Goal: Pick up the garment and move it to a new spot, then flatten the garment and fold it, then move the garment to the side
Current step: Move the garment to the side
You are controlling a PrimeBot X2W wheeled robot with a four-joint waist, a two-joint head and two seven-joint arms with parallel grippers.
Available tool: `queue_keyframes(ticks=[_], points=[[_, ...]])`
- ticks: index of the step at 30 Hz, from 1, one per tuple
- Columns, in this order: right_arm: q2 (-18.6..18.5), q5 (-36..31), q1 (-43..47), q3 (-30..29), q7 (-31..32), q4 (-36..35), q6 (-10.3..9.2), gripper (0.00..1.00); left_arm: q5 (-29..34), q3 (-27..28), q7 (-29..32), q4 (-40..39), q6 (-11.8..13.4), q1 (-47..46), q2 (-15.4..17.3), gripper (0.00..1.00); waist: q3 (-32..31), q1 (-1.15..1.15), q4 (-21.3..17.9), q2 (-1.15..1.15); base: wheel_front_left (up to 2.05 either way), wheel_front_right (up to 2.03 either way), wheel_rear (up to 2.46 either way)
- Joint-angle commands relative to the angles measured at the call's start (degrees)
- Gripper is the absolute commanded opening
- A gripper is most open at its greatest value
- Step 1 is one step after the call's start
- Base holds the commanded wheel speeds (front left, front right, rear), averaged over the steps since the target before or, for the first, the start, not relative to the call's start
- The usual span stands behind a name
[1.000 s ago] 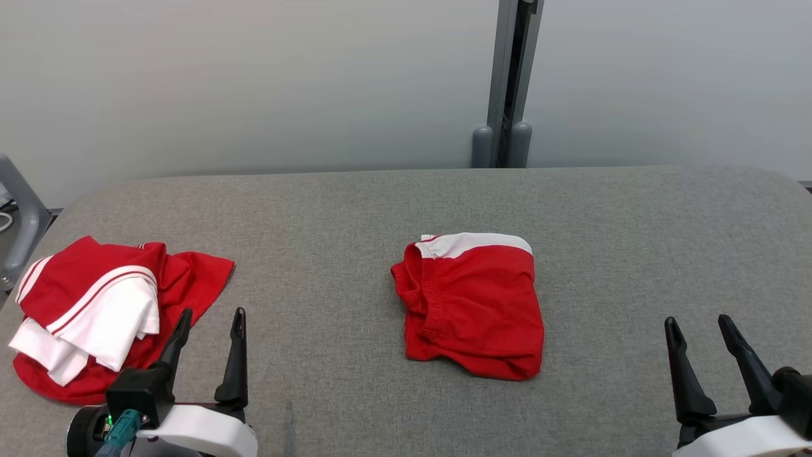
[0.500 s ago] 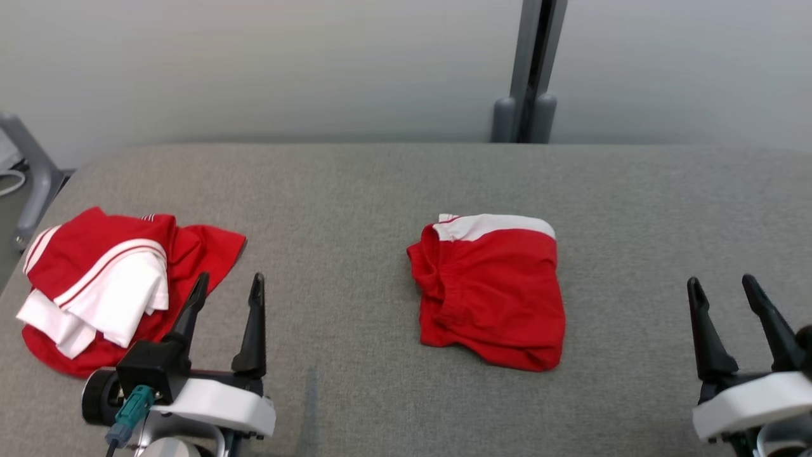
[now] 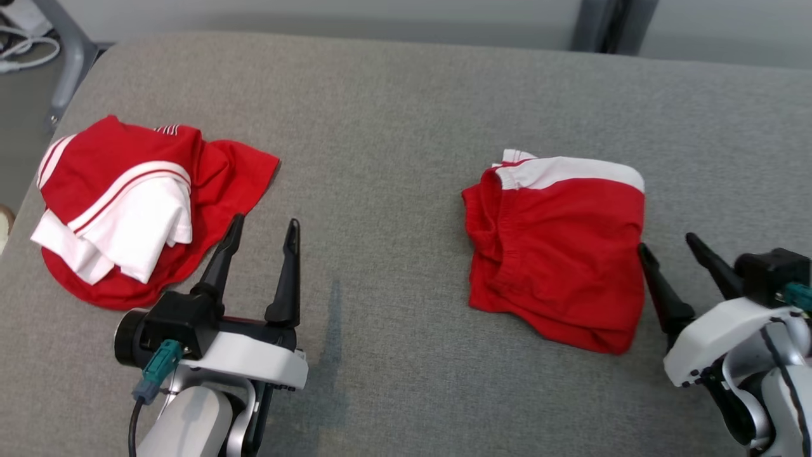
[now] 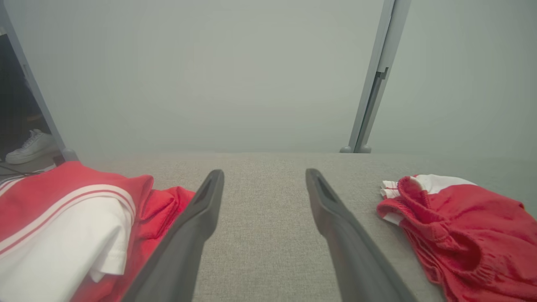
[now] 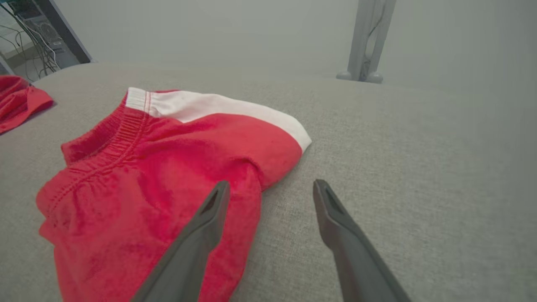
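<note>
I am watching the folded red shorts (image 3: 558,254) lying right of centre on the grey padded table (image 3: 393,108); my right gripper (image 3: 666,243) is sitting at their right edge, fingers spread, gripping nothing, one finger over the cloth, touching or not I cannot tell; my left gripper (image 3: 265,222) is standing spread and empty just beside the crumpled red-and-white pile (image 3: 127,209).

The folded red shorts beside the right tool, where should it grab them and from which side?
Probably take the red shorts at their right-hand edge, below the white band, coming in low from the robot's right. That edge is a rounded fold of stacked layers lying on the table, and the open right tool points at it with one finger at the cloth.
</note>
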Motion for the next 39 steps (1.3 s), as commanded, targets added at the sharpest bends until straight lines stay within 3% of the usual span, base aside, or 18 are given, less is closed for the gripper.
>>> queue_keyframes(ticks=[1,9,10,11,12,23,30,39], points=[[-0.67,0.51,-0.87,0.80,0.69,0.70,0.01,1.00,0.51,0.10,-0.31,0.27,-0.27,-1.16,0.05,1.00,2.00,0.00,1.38,0.00,0.00,0.00,0.00],[-2.63,5.83,-4.47,9.01,5.38,5.43,0.01,1.00,1.57,0.52,-0.61,2.24,-1.67,-3.47,-1.52,1.00,3.96,0.00,1.40,0.00,0.00,0.00,0.00],[-2.72,6.17,-4.76,9.34,5.27,5.67,0.01,0.46,1.73,0.71,-0.63,2.42,-1.85,-3.60,-1.66,1.00,4.01,0.00,1.33,0.00,0.00,0.00,0.00],[-2.74,6.49,-5.11,9.50,4.83,5.81,0.01,0.16,1.83,0.80,-0.64,2.64,-1.95,-3.66,-1.85,1.00,4.03,0.00,1.29,0.00,0.00,0.00,0.00],[-2.76,6.81,-5.28,9.61,4.71,6.03,0.01,0.00,1.91,0.98,-0.61,2.75,-2.07,-3.75,-2.03,1.00,3.96,0.00,1.26,0.00,0.00,0.00,0.00],[-2.94,5.09,-3.21,9.59,1.89,3.13,0.00,0.00,3.53,3.90,-0.63,2.72,-3.08,-2.05,-2.30,1.00,0.97,0.00,-1.15,0.00,0.00,0.00,0.00],[-2.28,2.67,1.34,8.88,2.97,-0.76,0.00,0.00,3.90,5.01,-0.62,2.24,-3.34,-0.10,-1.31,1.00,-1.27,0.00,-6.18,0.00,0.00,0.00,0.00],[-2.47,0.92,4.69,9.24,3.84,-4.71,0.00,0.00,4.08,5.29,0.77,0.30,-2.77,0.95,0.72,1.00,-2.02,0.00,-15.78,0.00,0.00,0.00,0.00]])
